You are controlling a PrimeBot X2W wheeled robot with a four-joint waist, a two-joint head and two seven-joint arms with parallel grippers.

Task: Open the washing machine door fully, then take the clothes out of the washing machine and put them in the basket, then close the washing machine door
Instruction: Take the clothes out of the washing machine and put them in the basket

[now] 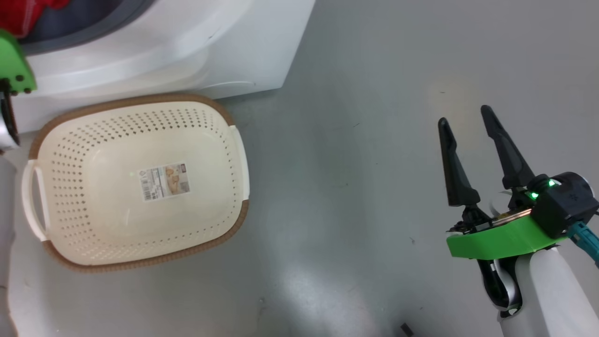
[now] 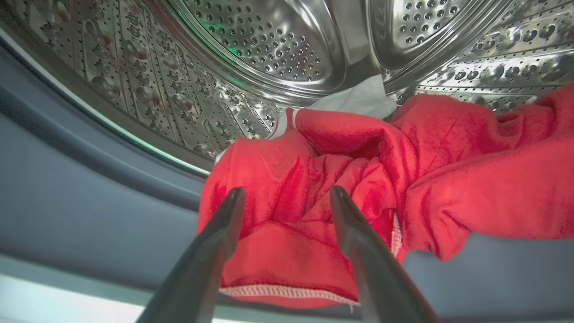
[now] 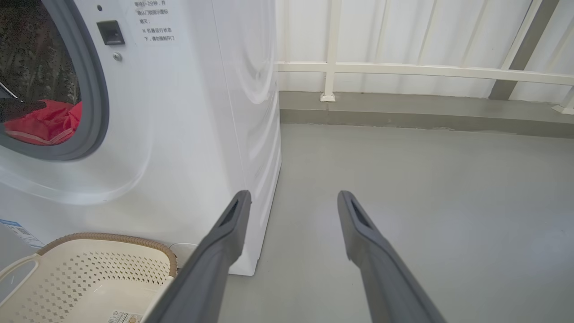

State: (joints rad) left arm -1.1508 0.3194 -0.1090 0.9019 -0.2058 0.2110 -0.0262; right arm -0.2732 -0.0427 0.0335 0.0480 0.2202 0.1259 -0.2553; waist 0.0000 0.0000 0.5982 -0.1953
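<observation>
The washing machine (image 3: 179,112) stands white with its steel drum (image 2: 251,49) exposed; its door is out of view. Red clothes (image 2: 341,179) with white stitching lie heaped at the drum's mouth, spilling onto the grey rubber ring (image 2: 89,202), and a white cloth (image 2: 358,96) lies behind them. My left gripper (image 2: 287,193) is open just in front of the red heap, one finger to each side of a fold, not closed on it. The cream basket (image 1: 135,182) sits empty on the floor before the machine. My right gripper (image 1: 465,117) hangs open over bare floor, well right of the basket.
Grey floor (image 1: 355,187) stretches right of the machine and basket. A white railing (image 3: 403,69) and a wall with a low kerb close off the far side. The left arm's green wrist mount (image 1: 14,65) sits at the machine's opening. A blue label (image 3: 13,229) marks the machine's lower corner.
</observation>
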